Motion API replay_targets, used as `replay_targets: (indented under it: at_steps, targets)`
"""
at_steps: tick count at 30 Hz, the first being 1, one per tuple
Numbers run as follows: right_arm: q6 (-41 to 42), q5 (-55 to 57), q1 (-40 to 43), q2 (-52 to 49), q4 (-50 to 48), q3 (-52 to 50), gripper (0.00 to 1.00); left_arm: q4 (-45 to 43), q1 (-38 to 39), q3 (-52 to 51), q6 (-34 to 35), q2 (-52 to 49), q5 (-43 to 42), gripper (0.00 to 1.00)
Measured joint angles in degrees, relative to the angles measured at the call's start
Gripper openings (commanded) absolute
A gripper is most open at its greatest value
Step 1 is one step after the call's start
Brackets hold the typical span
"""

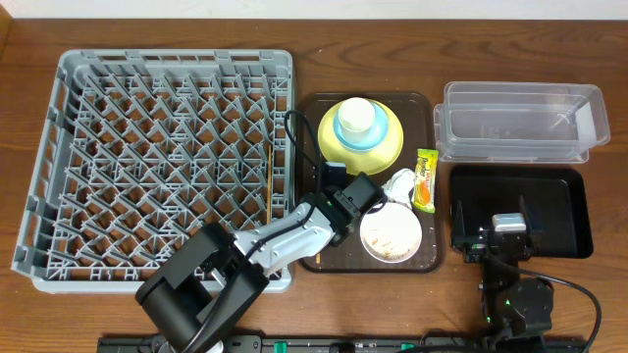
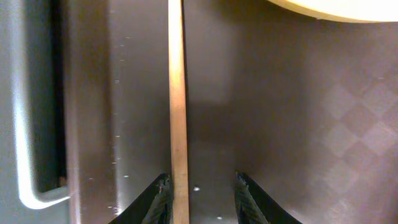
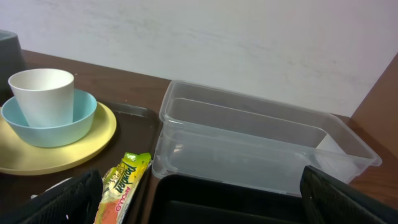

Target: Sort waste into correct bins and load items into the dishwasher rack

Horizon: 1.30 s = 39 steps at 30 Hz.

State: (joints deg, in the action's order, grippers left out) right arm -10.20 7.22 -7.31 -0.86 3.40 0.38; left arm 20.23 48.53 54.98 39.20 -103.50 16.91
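Observation:
One wooden chopstick (image 2: 177, 93) lies on the brown serving tray (image 2: 298, 112), running between the fingers of my left gripper (image 2: 201, 177). It touches the left finger, with a gap to the right one, so the jaws stand open around it. From overhead this gripper (image 1: 329, 176) is low at the tray's left side, beside the yellow plate (image 1: 392, 147). Another chopstick (image 1: 271, 186) rests in the grey dishwasher rack (image 1: 59, 147). The plate carries the light blue bowl (image 1: 339, 137) and white cup (image 1: 355, 116). My right gripper (image 3: 205, 199) hangs wide open and empty over the black tray (image 1: 559, 206).
The white bowl (image 1: 391, 235) with pale crumbs, the crumpled napkin (image 1: 400, 183) and the snack wrapper (image 1: 425, 179) sit on the serving tray's right half. The clear tub (image 1: 520, 123) stands behind the black tray. The rack's wall (image 2: 9, 93) is close to the left of my left gripper.

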Motion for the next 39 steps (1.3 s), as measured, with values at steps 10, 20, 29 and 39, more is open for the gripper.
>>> replay_targets:
  at_steps: [10, 20, 29, 39]
  targets:
    - [0.0, 0.0, 0.0, 0.0, 0.0, 0.0, 0.99, -0.6, 0.0, 0.0, 0.0, 0.0, -1.4, 0.35]
    - [0.0, 0.0, 0.0, 0.0, 0.0, 0.0, 0.99, -2.7, 0.0, 0.7, 0.3, -1.1, -2.3, 0.21]
    - [0.0, 0.0, 0.0, 0.0, 0.0, 0.0, 0.99, -2.8, 0.0, 0.9, 0.2, -1.2, -3.1, 0.13]
    - [0.0, 0.0, 0.0, 0.0, 0.0, 0.0, 0.99, -1.7, 0.0, 1.0, -0.5, -0.6, -3.5, 0.06]
